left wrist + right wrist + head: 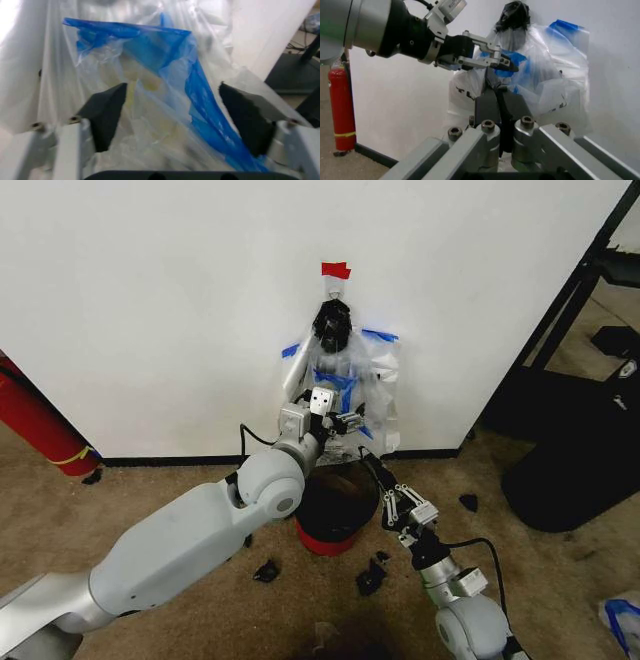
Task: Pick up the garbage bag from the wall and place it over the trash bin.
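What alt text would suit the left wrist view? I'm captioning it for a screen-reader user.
The left gripper, its two dark fingers spread open, is right up against the garbage bag, a crinkly clear plastic bag with blue patches hanging on the white wall. The plastic lies between the fingers, not yet pinched.

The left gripper (345, 423) covers the lower middle of the garbage bag (375, 385) in the head view, and the left arm's elbow hides the near-left rim of the trash bin (335, 535). In the left wrist view the bag (150, 93) is blurred and runs past every edge but the right. A printed bag (462, 93) behind the left gripper (505, 65) shows only part of its lettering, unreadable. A red cylinder (35, 420) is cut off at the left edge of the head view.
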{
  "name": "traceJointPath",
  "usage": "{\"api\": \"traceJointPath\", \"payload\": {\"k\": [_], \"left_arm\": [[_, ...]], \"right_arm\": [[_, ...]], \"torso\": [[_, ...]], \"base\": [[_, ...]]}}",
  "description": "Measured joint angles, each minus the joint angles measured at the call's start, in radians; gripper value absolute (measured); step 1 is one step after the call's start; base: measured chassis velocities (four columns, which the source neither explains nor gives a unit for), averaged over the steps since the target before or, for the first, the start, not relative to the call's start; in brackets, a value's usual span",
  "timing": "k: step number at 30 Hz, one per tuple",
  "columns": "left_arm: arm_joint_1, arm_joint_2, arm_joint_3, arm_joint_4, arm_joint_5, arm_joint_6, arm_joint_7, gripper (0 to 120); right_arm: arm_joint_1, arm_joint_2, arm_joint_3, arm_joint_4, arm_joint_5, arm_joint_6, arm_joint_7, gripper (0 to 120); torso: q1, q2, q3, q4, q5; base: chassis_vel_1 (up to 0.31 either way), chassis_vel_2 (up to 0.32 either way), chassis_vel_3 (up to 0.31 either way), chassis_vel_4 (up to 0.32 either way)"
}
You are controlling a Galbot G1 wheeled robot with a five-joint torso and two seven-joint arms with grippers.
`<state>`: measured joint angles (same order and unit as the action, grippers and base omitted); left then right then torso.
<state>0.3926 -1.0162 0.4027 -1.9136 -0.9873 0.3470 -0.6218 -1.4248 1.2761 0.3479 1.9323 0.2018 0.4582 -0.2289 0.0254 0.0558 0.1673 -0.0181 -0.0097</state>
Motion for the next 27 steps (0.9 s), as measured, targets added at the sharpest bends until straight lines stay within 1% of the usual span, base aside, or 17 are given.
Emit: {"api": "traceJointPath", "payload": {"k": [5,7,8,14,16,17,18,19,22,23,25,27], "left_arm": [[0.004,0.015,0.005,-0.005,-0.003,-0.003,-0.002,48],[0.001,0.016,0.008,-0.007,-0.005,-0.004,-0.007,41],[0.001,0.016,0.008,-0.007,-0.005,-0.004,-0.007,41],[-0.001,0.033,0.011,-0.018,-0.022,-0.013,-0.017,15],[0.007,0.034,0.007,-0.024,-0.024,-0.015,-0.020,13],[0.016,0.035,0.000,-0.030,-0.025,-0.017,-0.022,9],[0.025,0.036,-0.006,-0.036,-0.026,-0.020,-0.024,3],[0.041,0.037,-0.017,-0.048,-0.027,-0.025,-0.027,0],[0.102,0.036,-0.065,-0.096,-0.028,-0.046,-0.036,0],[0.102,0.036,-0.065,-0.096,-0.028,-0.046,-0.036,0],[0.151,0.022,-0.115,-0.138,-0.028,-0.053,-0.046,0],[0.195,0.006,-0.163,-0.170,-0.027,-0.063,-0.053,0]], "right_arm": [[0.004,0.001,0.001,0.003,-0.002,-0.005,0.000,0],[0.005,0.000,0.001,0.005,-0.003,-0.006,0.000,0],[0.005,0.000,0.001,0.005,-0.003,-0.006,0.000,0],[0.008,0.001,0.000,0.005,0.000,-0.009,0.010,0],[0.007,0.001,-0.003,0.006,0.001,-0.010,0.012,0],[0.006,0.001,-0.004,0.007,0.002,-0.010,0.013,0],[0.006,0.001,-0.004,0.007,0.002,-0.011,0.014,0],[0.005,0.001,-0.006,0.008,0.002,-0.011,0.015,0],[-0.001,-0.003,-0.007,0.022,0.000,-0.030,0.015,0],[-0.001,-0.003,-0.007,0.022,0.000,-0.030,0.015,0],[-0.015,-0.011,-0.007,0.044,-0.004,-0.054,0.016,0],[-0.035,-0.030,0.002,0.072,-0.012,-0.077,0.032,8]], "torso": [[0.000,0.000,0.000,0.0003,0.0000],[0.000,0.000,0.000,0.0001,0.0000],[0.000,0.000,0.000,0.0001,0.0000],[0.000,0.000,0.000,0.0001,-0.0001],[0.000,0.000,0.000,0.0001,0.0000],[0.000,0.000,0.000,-0.0001,0.0000],[0.000,0.000,0.000,-0.0001,-0.0001],[0.000,0.000,0.000,0.0000,0.0000],[0.000,0.000,0.000,0.0002,0.0000],[0.000,0.000,0.000,0.0002,0.0000],[0.000,0.000,0.000,0.0001,0.0000],[0.000,0.000,0.000,0.0002,0.0000]], "base": [[0.000,0.000,0.000,0.000],[0.000,0.000,0.000,0.000],[0.000,0.000,0.000,0.000],[0.000,0.000,0.000,0.000],[0.000,0.000,0.000,0.000],[0.000,0.000,0.000,0.000],[0.000,0.000,0.000,0.000],[0.000,0.000,0.000,0.000],[0.000,0.000,0.000,0.000],[0.000,0.000,0.000,0.000],[0.000,0.000,0.000,0.000],[0.000,0.000,0.000,0.000]]}}
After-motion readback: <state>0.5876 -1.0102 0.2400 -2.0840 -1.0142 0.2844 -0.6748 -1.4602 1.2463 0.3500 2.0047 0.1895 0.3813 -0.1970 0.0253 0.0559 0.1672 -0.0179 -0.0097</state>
